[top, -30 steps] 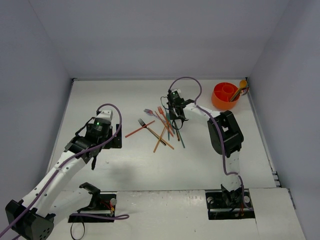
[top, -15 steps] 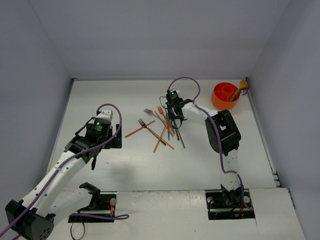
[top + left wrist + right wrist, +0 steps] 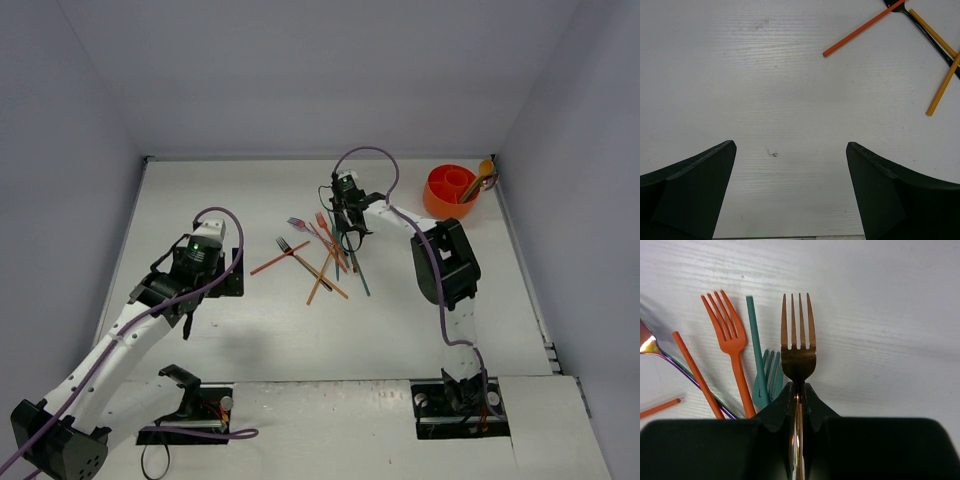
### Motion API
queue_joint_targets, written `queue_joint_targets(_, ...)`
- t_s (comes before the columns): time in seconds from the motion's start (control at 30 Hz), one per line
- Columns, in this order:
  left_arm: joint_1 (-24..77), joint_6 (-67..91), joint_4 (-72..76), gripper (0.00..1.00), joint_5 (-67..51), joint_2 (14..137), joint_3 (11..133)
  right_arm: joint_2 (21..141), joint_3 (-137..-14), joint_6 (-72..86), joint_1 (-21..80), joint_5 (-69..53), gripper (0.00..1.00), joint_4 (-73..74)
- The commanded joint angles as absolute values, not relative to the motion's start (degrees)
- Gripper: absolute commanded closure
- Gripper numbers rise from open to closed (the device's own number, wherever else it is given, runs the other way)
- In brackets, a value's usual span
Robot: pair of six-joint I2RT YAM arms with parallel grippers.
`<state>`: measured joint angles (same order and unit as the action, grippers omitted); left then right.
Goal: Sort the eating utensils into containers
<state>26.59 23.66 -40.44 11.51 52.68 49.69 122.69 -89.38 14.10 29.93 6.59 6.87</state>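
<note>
Right claw (image 3: 799, 390) is pinched tight, left claw (image 3: 790, 145) spread wide.

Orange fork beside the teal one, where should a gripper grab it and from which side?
Grip its thin neck just below the tines, coming straight down with jaws across the handle. The orange fork lies flat, and lower down its handle runs close beside the teal fork.

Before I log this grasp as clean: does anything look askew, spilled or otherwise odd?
Nothing looks damaged or spilled. The right tool is shut on the copper fork at its neck, and the fork sits straight. The only untidy thing is the crisscrossed utensil pile mid-table. A couple of utensils lean out over the orange holder.
</note>
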Motion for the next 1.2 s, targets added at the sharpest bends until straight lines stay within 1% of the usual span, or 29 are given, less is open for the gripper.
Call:
queue_joint_targets(0.0, 26.28, 23.64, -38.5, 0.09, 12.74, 51.94, 50.27, 113.86, -95.7, 9.72, 27.57, 6.71, 1.0, 5.62)
queue_joint_targets(0.17, 26.28, 23.73, -38.46, 0.09, 12.87, 51.55, 50.32, 108.88, -99.19, 5.35, 21.44, 1.16, 1.0, 5.37)
queue_joint_targets(0.27, 26.28, 23.73, -38.41, 0.09, 13.18, 51.24, 50.19, 106.87, -100.9, -1.78, 17.99, 0.47, 1.0, 4.46)
queue_joint_targets(0.33, 26.28, 23.69, -38.28, 0.09, 13.31, 51.11, 50.27, 105.97, -101.54, -5.33, 15.21, -4.0, 1.0, 2.48)
queue_joint_targets(0.4, 26.28, 23.63, -38.22, 0.09, 13.3, 50.99, 50.27, 105.88, -102.04, -7.41, 12.15, -6.78, 1.0, 0.44)
queue_joint_targets(0.43, 26.28, 23.56, -38.15, 0.09, 13.44, 51.06, 50.27, 106.15, -102.45, -8.44, 8.81, -10.57, 1.0, -1.26)
queue_joint_targets(0.63, 26.2, 23.29, -37.97, 0.09, 14.05, 51.32, 50.27, 109.61, -107.04, -10.66, 2.31, -14.66, 1.0, -4.0)
queue_joint_targets(0.83, 26.19, 23.19, -37.93, 0.09, 14.08, 52.12, 50.27, 112.51, -107.53, -7.38, 1.07, -6.48, 1.0, -11.94)
queue_joint_targets(1.0, 26.19, 23.04, -37.88, 0.09, 14.22, 53.05, 50.27, 114.06, -104.78, -3.68, 1.87, 6.34, 1.0, -21.77)
queue_joint_targets(1.17, 26.19, 23.03, -37.88, 0.09, 14.33, 53.61, 50.27, 115.83, -102.14, -0.36, 2.63, 15.17, 1.0, -30.11)
